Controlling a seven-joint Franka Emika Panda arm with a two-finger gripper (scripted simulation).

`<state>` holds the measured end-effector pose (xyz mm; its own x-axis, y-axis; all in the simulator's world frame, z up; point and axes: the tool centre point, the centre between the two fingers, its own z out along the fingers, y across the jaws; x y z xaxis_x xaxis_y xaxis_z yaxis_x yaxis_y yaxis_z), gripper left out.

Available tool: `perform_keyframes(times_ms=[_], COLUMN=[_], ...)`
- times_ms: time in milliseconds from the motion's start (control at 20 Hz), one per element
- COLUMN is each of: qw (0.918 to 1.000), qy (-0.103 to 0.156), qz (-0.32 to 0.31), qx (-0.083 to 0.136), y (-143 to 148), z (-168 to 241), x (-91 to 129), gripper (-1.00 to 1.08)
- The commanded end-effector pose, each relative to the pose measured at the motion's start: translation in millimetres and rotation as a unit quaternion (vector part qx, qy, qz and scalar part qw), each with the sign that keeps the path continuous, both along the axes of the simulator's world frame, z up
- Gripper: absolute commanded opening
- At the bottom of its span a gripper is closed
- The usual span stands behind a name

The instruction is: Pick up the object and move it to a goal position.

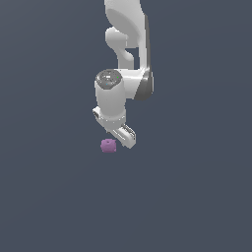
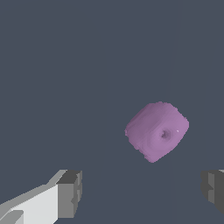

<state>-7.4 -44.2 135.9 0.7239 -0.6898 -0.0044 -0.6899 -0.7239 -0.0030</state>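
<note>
White robot gripper [image 1: 119,133] beside a purple lumpy object [image 1: 108,145].
Its fingers [image 2: 70,192] are spread apart, gripping nothing; the object sits just at the exterior view's left.

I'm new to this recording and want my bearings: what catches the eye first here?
The white arm hangs down the middle of the exterior view over a plain dark grey floor. Just below its gripper lies a small purple object, apart from the fingers, which stand wide open in the wrist view.
</note>
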Motion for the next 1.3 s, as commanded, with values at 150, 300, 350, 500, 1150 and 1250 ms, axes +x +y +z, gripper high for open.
perform_keyframes(times_ms=[150, 300, 350, 500, 1150, 1250], qw=[0.9961, 0.9907, 0.9885, 0.9801, 0.9354, 0.9307], qy=[0.001, 0.001, 0.002, 0.002, 0.001, 0.001], qz=[-0.088, -0.136, -0.152, -0.199, -0.354, -0.366], qx=[0.001, 0.001, 0.001, 0.0, -0.002, -0.002], y=[-9, -14, -16, -21, -39, -40], z=[-9, -13, -14, -19, -32, -33], x=[-3, -4, -5, -6, -12, -13], gripper=[1.0, 1.0, 1.0, 1.0, 1.0, 1.0])
